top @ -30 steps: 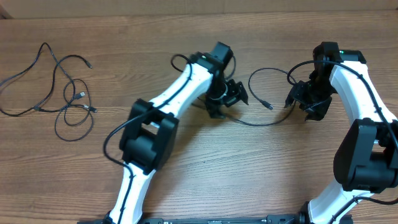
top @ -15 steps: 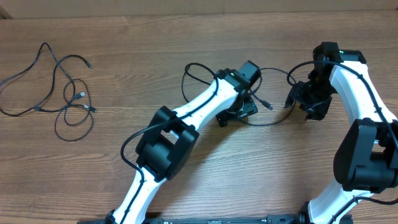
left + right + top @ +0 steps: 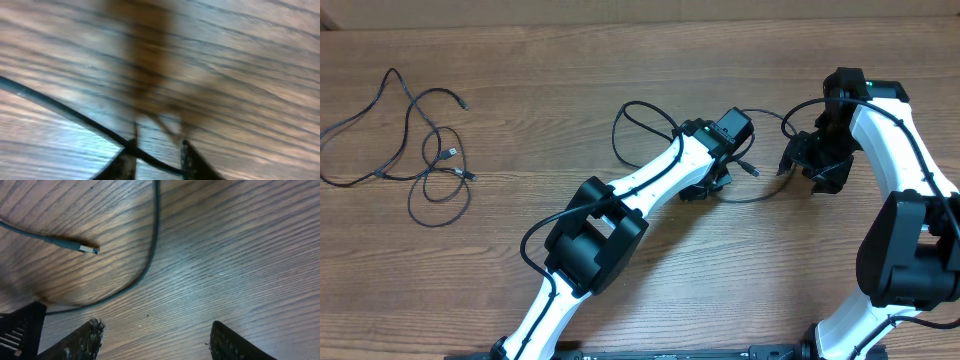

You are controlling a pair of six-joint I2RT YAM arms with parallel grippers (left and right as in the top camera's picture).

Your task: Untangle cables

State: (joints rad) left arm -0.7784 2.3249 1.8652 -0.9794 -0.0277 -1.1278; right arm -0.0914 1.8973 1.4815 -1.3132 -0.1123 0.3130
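One cable (image 3: 60, 111) lay on the worktop (image 3: 620, 80) between the arms, its run crossing diagonally through the left end effector (image 3: 156, 159). The fingers sat close either side; clamped or not, couldn't tell. Right end effector (image 3: 157, 337) released, empty, its plug (image 3: 89, 249) ahead. Other cables (image 3: 430, 165) far left.

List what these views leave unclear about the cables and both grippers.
- Left wrist: motion blur. The left gripper straddles the middle cable, but whether it pinches it is unclear, and its fingers are cropped at the bottom.
- Overhead: the left arm's wrist covers that gripper and its contact point.
- Right wrist: the middle cable exits the top edge; the open right gripper is cropped at the bottom.
- Overhead: the tangle is too small to read its crossings.
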